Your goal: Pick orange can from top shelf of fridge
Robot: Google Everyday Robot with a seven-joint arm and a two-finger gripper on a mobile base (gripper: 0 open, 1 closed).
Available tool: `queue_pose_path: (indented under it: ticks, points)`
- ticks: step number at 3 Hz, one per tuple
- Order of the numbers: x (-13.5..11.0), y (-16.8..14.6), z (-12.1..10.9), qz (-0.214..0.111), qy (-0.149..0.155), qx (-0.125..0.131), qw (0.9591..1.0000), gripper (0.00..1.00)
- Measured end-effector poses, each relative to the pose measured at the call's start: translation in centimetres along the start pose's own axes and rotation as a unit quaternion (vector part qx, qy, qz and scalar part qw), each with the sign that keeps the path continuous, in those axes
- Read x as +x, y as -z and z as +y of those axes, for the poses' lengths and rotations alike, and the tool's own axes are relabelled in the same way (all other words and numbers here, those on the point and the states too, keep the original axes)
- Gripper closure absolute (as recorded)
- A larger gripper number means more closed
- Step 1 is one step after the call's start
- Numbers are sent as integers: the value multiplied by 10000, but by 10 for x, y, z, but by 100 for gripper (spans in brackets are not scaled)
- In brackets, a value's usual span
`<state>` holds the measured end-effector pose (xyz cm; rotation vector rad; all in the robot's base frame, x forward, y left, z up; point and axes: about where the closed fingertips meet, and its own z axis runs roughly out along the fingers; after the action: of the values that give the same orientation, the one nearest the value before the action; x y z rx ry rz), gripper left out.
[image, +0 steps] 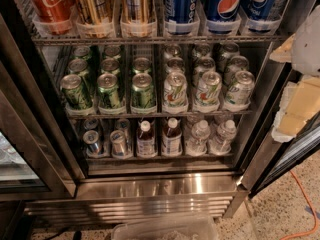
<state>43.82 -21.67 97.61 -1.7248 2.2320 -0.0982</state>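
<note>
Orange can (93, 3): upright in a clear tray on the top shelf (150, 39) of the fridge (155, 186), second from the left, just beside the red Coca-Cola can (47, 1). Its top is cut off by the upper edge of the view. A second copper-toned can (137, 4) is noted in the next tray to the right; which of the two is meant cannot be settled. Blue Pepsi cans (225, 4) fill the remainder of the row. Green cans (110, 89) are racked on the surface below, small bottles (172, 136) lower still.

Hand (299, 104): seen at the right edge, outside the door opening, below the level of the top shelf and well apart from the orange can. Nothing is held. It is wide open.

Step judged: approach only; no reach has been made and the can is untouched.

Next move, as judged: the hand is to be raised to top-shelf level and carried left past the Pepsi cans, then brought straight in at the can's front. Neighbours stand close on both sides, so little side clearance is expected.
</note>
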Motion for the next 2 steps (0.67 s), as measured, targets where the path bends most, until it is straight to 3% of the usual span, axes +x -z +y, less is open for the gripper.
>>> queue_pose_path:
  ticks: [2]
  points:
    - [-4,0,0,-76,-40,124,9999,0]
